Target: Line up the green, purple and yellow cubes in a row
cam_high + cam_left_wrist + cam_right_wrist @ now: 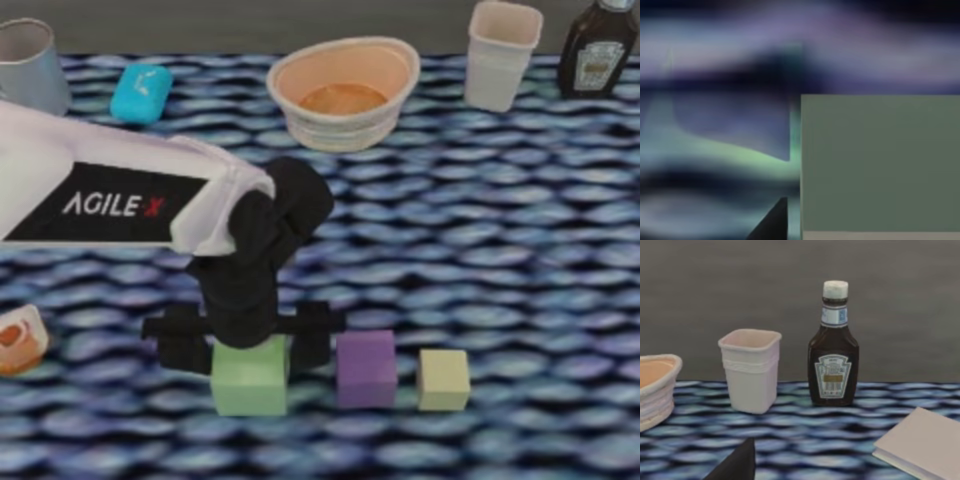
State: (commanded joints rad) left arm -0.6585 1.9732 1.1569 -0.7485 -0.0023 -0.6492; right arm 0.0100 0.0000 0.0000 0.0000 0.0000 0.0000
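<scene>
Three cubes stand in a row near the table's front edge: the pale green cube at the left, the purple cube in the middle and the small cream-yellow cube at the right. My left gripper hangs directly over the green cube, open, with a dark finger on either side of it. In the left wrist view the green cube fills much of the right half of the frame, and a narrow gap separates it from one fingertip. My right arm is outside the top view; its wrist view shows one dark fingertip above the cloth, holding nothing.
Along the back stand a grey cup, a cyan rounded block, a cream bowl, a white cup and a brown sauce bottle. An orange-and-white item lies at the left edge. A white book lies near the right gripper.
</scene>
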